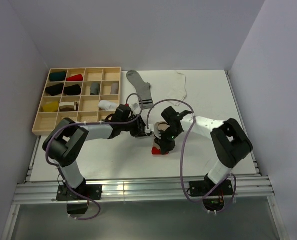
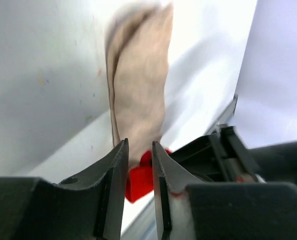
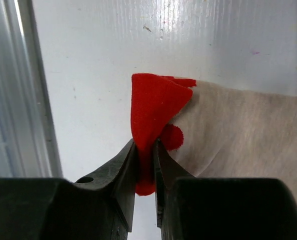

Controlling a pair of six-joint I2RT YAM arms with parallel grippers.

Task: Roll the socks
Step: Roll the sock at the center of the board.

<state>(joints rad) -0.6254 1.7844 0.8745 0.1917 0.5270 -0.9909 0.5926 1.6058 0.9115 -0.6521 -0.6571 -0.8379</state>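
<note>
the beige sock point(image 3: 238, 130) lies on the white table point(image 1: 113, 160) near its front edge, between the two arms, with its red toe end point(image 3: 153, 110) lifted and folded back. the right gripper point(image 3: 144, 148) is clamped tight on that red fold, with only fabric between its fingers. just beside it, the left gripper point(image 2: 138, 148) has its jaws a narrow slit apart and nothing in them; the sock's beige length runs away beyond its tips. farther back a grey sock point(image 1: 141, 91) and a white sock point(image 1: 179, 85) lie loose on the table. at the far left a wooden compartment tray point(image 1: 41, 127) holds several rolled socks.

as i judge it, the pinch takes only a thin edge of the toe, so a pull or a turn could slip it free and the fold would flop open. with the left jaws empty nothing pins the body, so the whole sock may slide instead of rolling. the two grippers are also close enough to knock together.

the right wrist view shows the grip itself. the top view hides that under the arm, but only it shows the other socks and the tray. the left wrist view gives the sock's length, blurred.
</note>
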